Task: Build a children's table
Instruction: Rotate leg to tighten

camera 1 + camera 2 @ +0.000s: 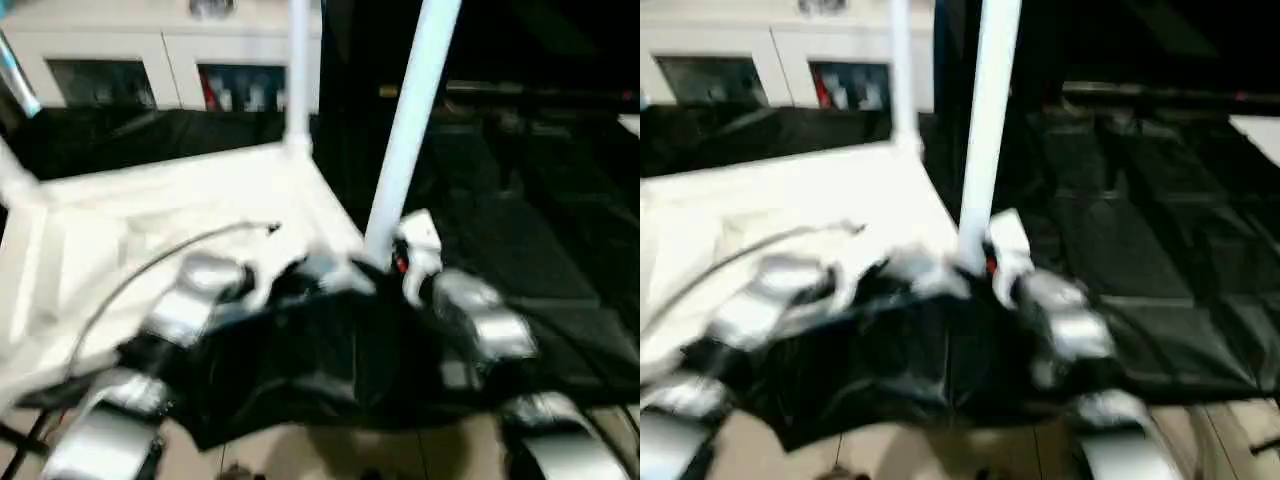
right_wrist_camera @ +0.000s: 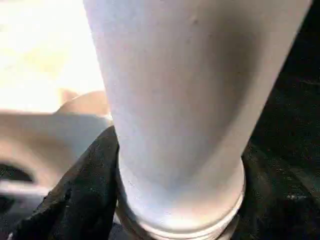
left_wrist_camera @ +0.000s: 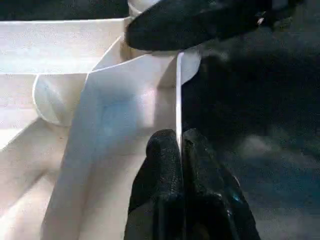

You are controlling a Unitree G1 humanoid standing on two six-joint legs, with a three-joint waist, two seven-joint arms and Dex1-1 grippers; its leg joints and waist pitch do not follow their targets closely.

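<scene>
Closest to the lens: right gripper (image 2: 175, 200) clasping the base of an upright white leg (image 1: 410, 120) at the near corner. Beside it, left gripper (image 3: 182, 160) pinched tight on the thin rim of the upturned tabletop (image 1: 150, 210), on black cloth (image 1: 1140, 250).

Tabletop (image 1: 200, 200) white smooth plastic; leg (image 2: 190, 100) matt, faintly grainy; forearms (image 1: 485, 320) silver, glossy.
</scene>
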